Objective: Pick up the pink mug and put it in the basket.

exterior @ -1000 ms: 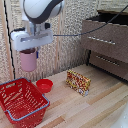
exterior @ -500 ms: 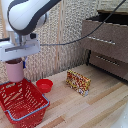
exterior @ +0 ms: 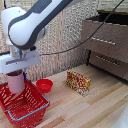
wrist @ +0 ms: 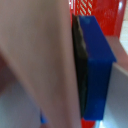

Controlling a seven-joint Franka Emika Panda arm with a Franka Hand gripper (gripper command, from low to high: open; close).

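The pink mug (exterior: 16, 82) hangs upright under the white mount of the arm, over the far part of the red mesh basket (exterior: 31, 113) at the exterior view's left. Its lower end sits about level with the basket's blue-grey rim. My gripper (exterior: 16, 75) is shut on the pink mug; the fingers themselves are mostly hidden behind the mount and the mug. In the wrist view the pink mug (wrist: 35, 60) fills the picture, with a dark-blue fingertip (wrist: 97, 65) pressed against its wall and red basket mesh (wrist: 100, 12) behind.
A small red bowl (exterior: 44, 85) sits on the wooden table right beside the basket. A patterned yellow-red box (exterior: 78, 81) stands further to the exterior view's right. A dark wooden dresser (exterior: 107, 42) is at the back right, and a cable runs from the arm.
The arm has carried the pink mug toward the exterior view's left and down, from high above the basket's far edge to over the basket, near its rim.
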